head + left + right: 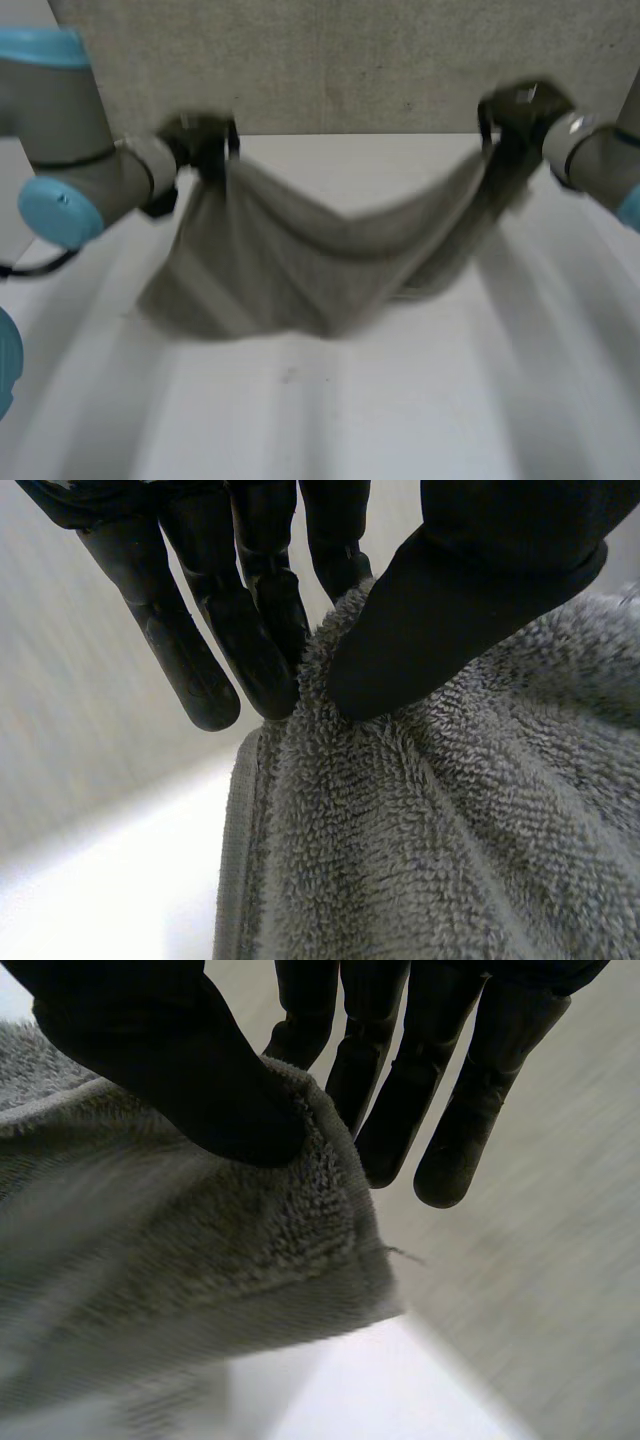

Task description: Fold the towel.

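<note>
**Towel raised by two corners; the fold itself not yet laid**

The towel is hanging between the two robot hands over the white surface; it is sagging deeply in the middle, and its lower part appears to be resting on the surface.

The left robot hand is pinching one upper corner, its thumb pressing the terry cloth against its fingers. The right robot hand is pinching the opposite upper corner in the same way, with its thumb lying on the cloth and its fingers standing behind it, just beside the hemmed edge.

Judging by this, the task is sitting at an early-to-middle stage; both corners are being gripped and the held edge is being carried in the air, so the grasping is looking done. No crease is showing, and the towel is reading as a single hanging sheet, though the blur is making it hard to tell whether any part is already doubled. What is probably remaining is bringing the held edge across to the far edge, laying it flat, letting go and perhaps folding once more.

Counting: one towel; two robot hands, each gripping a corner of it; one surface.
</note>
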Motion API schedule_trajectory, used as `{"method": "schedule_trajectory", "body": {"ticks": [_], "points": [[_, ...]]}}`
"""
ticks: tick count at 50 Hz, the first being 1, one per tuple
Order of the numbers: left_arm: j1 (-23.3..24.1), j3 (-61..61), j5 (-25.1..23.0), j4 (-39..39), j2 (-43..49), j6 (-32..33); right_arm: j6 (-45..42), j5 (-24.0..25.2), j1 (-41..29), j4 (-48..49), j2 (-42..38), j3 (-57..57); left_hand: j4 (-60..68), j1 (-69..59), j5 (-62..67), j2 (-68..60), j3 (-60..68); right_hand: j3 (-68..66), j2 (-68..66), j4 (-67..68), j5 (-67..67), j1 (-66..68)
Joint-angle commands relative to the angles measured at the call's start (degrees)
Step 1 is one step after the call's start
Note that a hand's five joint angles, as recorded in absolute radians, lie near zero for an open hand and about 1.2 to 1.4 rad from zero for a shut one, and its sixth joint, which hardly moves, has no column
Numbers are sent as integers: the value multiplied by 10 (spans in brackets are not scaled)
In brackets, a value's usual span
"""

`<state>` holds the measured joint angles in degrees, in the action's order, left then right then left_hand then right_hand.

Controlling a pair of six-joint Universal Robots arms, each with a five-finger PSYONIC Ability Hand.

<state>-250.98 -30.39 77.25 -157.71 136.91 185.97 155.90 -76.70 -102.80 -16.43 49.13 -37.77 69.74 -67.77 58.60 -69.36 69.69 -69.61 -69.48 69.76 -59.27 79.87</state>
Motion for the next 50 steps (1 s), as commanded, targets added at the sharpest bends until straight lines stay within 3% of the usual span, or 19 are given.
{"method": "schedule_trajectory", "body": {"ticks": [1, 5, 11, 24, 32, 46, 47, 48, 49, 50], "points": [[8, 172, 20, -170, -23, -65, 110, -61, -2, 191, 63, 82, 103, -122, 114, -106, 103, -104, -105, 102, -107, 1], [8, 169, 35, -201, -50, -97, 124, -68, -5, 231, 95, 65, 103, -122, 114, -106, 103, -104, -105, 102, -107, 1], [8, 66, 43, -171, -71, -107, 120, -53, -21, 182, 124, -10, 103, -122, 114, -106, 103, -104, -105, 102, -107, 1], [8, -269, 38, -174, -67, -100, -2, -30, -17, 96, 69, -205, 103, -122, 114, -106, 103, -104, -105, 102, -107, 1], [59, -437, 39, -189, -72, -50, -53, -32, -3, 54, 46, -318, 103, -122, 114, -106, 103, -104, -105, 102, -107, 1], [108, -629, 42, -188, -229, -21, -74, -4, 101, 54, 172, -479, 103, -122, 114, -106, 103, -104, -105, 102, -107, 1], [112, -645, 42, -189, -240, -21, -76, 8, 116, 55, 183, -495, 88, -108, 99, -92, 88, -104, -105, 102, -107, 1], [114, -657, 42, -190, -247, -22, -76, 22, 130, 57, 194, -508, -144, 124, -132, 140, -143, -104, -105, 102, -107, 1], [114, -657, 42, -190, -247, -22, -76, 22, 131, 57, 194, -508, -146, 126, -135, 142, -146, -104, -105, 102, -107, 1], [114, -665, 43, -192, -253, -20, -76, 36, 145, 63, 206, -520, -349, 330, -338, 346, -349, -104, -105, 102, -107, 1]]}}
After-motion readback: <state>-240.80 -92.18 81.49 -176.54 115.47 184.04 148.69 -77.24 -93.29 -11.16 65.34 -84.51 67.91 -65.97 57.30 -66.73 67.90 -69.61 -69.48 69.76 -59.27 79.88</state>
